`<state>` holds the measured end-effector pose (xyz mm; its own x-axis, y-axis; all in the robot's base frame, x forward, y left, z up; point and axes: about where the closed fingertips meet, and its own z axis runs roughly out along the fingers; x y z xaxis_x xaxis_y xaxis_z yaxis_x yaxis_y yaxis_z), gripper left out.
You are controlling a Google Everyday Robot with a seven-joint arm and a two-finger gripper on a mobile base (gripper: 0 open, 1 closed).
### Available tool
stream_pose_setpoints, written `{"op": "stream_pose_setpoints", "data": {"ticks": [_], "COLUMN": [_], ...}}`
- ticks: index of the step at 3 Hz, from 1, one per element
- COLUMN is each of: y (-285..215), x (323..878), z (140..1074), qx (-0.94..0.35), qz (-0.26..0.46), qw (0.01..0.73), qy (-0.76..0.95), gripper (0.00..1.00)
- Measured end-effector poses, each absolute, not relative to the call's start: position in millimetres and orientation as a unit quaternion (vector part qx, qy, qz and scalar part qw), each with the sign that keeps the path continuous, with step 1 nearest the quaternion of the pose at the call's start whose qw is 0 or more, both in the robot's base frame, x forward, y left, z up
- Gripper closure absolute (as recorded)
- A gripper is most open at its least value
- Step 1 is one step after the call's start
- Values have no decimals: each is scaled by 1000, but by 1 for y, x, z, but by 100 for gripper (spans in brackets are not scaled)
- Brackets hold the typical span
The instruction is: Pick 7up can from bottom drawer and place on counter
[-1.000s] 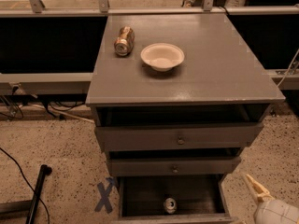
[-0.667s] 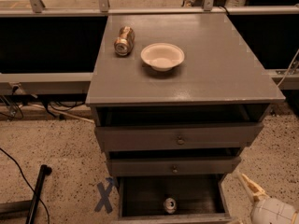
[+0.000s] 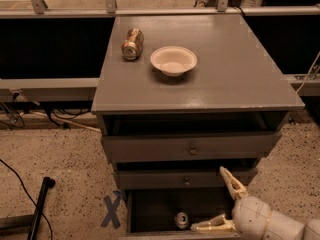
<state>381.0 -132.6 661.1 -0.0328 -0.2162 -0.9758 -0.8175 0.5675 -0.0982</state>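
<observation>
- The cream-coloured two-finger pincer (image 3: 207,200) sits at the lower right, at the open mouth of the drawer. Its fingers are spread wide and it holds nothing.
- A second ago it was further right, off to the side of the cabinet. It has since swung left, and both fingers now show in full.
- One finger points up in front of the middle drawer. The other reaches left along the drawer's front edge, with its tip just beside the can.
- The small silver 7up can (image 3: 181,220) stands upright in the deep, dark bottom drawer (image 3: 150,209), near its front, where it was before.
- The wide flat grey table (image 3: 235,69) above holds a gold-brown can on its side (image 3: 132,44) and a white bowl (image 3: 173,60).
- Judged from this, the approach is almost done. The pincer must next straddle the can and close on it.
</observation>
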Motion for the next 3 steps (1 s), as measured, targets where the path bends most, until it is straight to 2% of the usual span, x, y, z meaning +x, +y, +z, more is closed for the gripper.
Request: {"op": "stream_pose_setpoints", "data": {"ticks": [1,3], "y": [-114,-105], "x": [406,403], "z": [619,592], "qx": [-417,-410], "qz": [255,266], "qw": [607,616], "qy": [626,618], "gripper": [0,0]}}
